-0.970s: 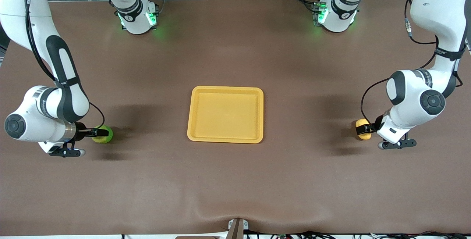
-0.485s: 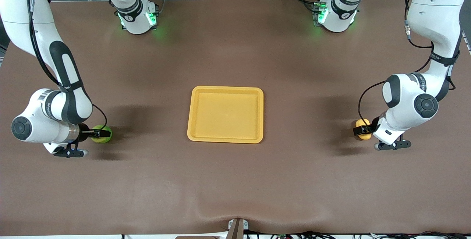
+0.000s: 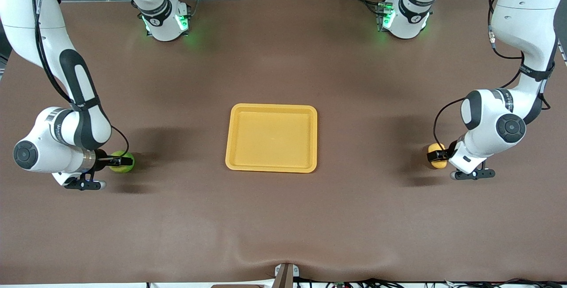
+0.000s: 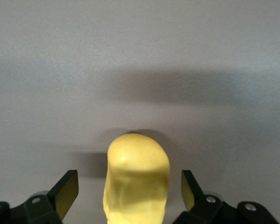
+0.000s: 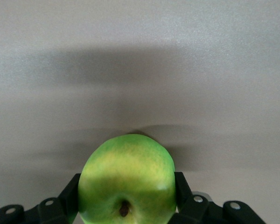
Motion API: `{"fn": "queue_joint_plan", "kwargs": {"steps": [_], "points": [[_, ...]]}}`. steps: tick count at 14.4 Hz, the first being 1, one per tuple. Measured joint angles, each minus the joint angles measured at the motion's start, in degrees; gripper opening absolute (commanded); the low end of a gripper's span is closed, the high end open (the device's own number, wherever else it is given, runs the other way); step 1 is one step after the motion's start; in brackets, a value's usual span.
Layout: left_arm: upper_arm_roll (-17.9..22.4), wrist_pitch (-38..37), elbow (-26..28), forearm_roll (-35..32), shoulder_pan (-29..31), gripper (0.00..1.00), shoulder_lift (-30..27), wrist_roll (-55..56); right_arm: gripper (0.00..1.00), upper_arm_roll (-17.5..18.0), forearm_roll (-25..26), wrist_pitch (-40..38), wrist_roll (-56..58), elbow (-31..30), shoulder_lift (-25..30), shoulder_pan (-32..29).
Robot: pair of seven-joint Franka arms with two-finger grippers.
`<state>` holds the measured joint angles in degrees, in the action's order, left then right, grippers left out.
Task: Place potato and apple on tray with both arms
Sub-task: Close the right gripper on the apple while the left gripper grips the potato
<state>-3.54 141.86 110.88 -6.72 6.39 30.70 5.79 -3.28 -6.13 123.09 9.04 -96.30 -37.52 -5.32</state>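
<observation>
The yellow potato (image 3: 435, 148) lies on the table at the left arm's end. My left gripper (image 3: 436, 156) is low around it, open, with a gap between the potato (image 4: 137, 179) and each of the fingers (image 4: 66, 192). The green apple (image 3: 120, 168) is at the right arm's end of the table. My right gripper (image 3: 122, 161) is shut on it, with both fingers (image 5: 71, 193) pressed against the sides of the apple (image 5: 127, 175), stem dimple toward the wrist camera. The yellow-orange tray (image 3: 271, 168) lies empty at the table's middle.
The brown table mat (image 3: 283, 217) lies open between each fruit and the tray. The arm bases (image 3: 166, 20) with green lights stand along the table edge farthest from the front camera.
Both arms have moved slightly down, settling their grippers around the fruits. The apple and potato have barely moved.
</observation>
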Motion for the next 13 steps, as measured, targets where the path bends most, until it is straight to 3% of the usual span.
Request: {"fn": "queue_joint_plan", "kwargs": {"steps": [4, 10, 13], "points": [[0.0, 0.0, 0.1, 0.0, 0.1, 0.82, 0.5, 0.0, 0.00, 0.0, 0.0, -3.5, 0.1, 2.2, 2.6, 0.0], [-0.2, 0.0, 0.1, 0.0, -0.1, 0.41, 0.5, 0.0, 0.00, 0.7, 0.0, -9.1, 0.4, 2.9, 9.3, 0.5], [-0.4, 0.0, 0.0, 0.0, -0.3, 0.35, 0.5, 0.0, 0.00, 1.0, -0.2, -12.5, -4.6, 3.1, 11.1, 2.2]]}}
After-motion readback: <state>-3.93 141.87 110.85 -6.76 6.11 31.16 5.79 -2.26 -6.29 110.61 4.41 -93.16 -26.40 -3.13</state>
